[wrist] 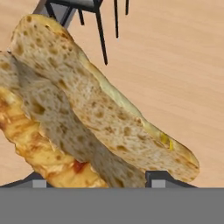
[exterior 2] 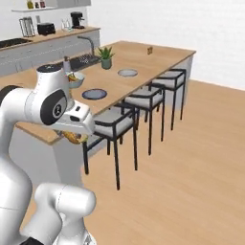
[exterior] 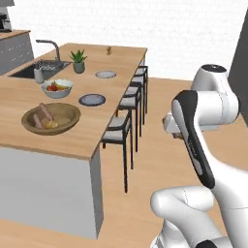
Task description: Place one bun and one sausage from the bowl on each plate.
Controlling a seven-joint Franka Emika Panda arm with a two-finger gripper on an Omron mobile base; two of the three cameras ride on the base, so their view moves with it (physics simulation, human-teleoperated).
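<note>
A large speckled bun [wrist: 100, 113], split lengthwise, sits between my gripper's [wrist: 97, 180] dark fingertips in the hand view, over the wooden floor. In the right base view the bun [exterior 2: 73, 139] pokes out beneath the hand, off the counter's near side. The brown wooden bowl [exterior: 72, 118] rests near the counter's front and holds sausages [exterior: 45, 112] and a yellowish bun [exterior: 52, 124]. Behind it lies the blue-rimmed plate [exterior: 92, 100] [exterior 2: 94, 94], with the pale grey plate [exterior: 105, 74] [exterior 2: 127, 72] farther back; both are bare.
A white bowl of fruit [exterior: 57, 88] stands behind the wooden bowl. A potted plant [exterior: 78, 60] and a sink [exterior: 41, 70] are farther back. Black stools [exterior: 123, 131] [exterior 2: 115, 122] line the counter's open side, ahead of my hand.
</note>
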